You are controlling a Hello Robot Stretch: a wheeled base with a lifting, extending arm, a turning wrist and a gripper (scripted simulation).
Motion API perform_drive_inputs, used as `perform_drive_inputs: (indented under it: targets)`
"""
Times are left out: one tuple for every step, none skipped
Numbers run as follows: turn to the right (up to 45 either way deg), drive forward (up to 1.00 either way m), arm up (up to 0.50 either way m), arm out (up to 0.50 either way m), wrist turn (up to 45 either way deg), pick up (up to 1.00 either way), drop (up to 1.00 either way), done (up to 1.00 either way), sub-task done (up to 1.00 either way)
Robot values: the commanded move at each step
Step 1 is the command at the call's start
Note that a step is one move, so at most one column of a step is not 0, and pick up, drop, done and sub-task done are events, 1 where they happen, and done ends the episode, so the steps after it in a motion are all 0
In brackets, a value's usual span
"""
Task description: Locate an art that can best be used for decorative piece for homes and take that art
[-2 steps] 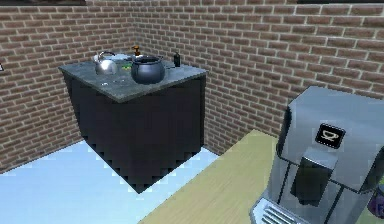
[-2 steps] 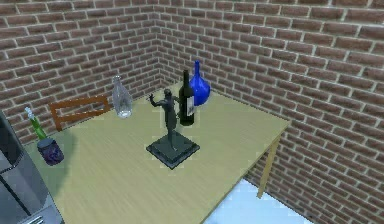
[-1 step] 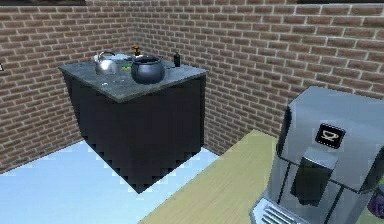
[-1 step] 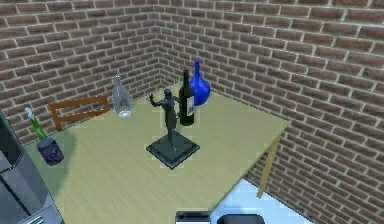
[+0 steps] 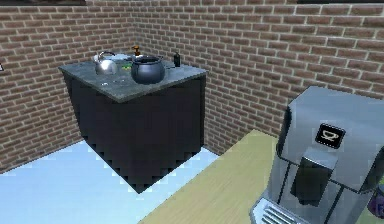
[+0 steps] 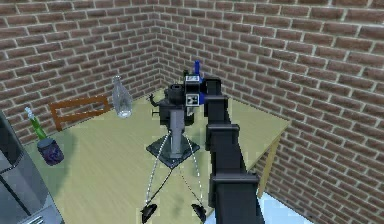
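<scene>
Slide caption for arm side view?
Robot arm out over a tan table with a clear glass vessel, a blue bottle and a potted plant; brick walls behind.

Cropped by the forward view's right and bottom edges: grey coffee machine [image 5: 335, 140] and the wooden table [image 5: 215, 185] beneath it. Too small to name on the dark counter [image 5: 140, 120]: little bits beside the kettle [image 5: 105, 64] and black pot [image 5: 147, 69]. In the arm side view, partly hidden behind the arm [image 6: 225, 150]: a blue object [image 6: 198, 70], shape unclear. Cut by the left edge: grey appliance [image 6: 20, 190]. Indistinct green stems in a dark blue pot [image 6: 49, 151].
</scene>
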Motion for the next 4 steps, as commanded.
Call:
perform_drive_inputs:
  targets:
    - [0.0,0.00,0.00,0.00,45.0,0.00,0.00,0.00,0.00]
    - [0.0,0.00,0.00,0.00,45.0,0.00,0.00,0.00,0.00]
    - [0.0,0.00,0.00,0.00,45.0,0.00,0.00,0.00,0.00]
    - [0.0,0.00,0.00,0.00,27.0,0.00,0.00,0.00,0.00]
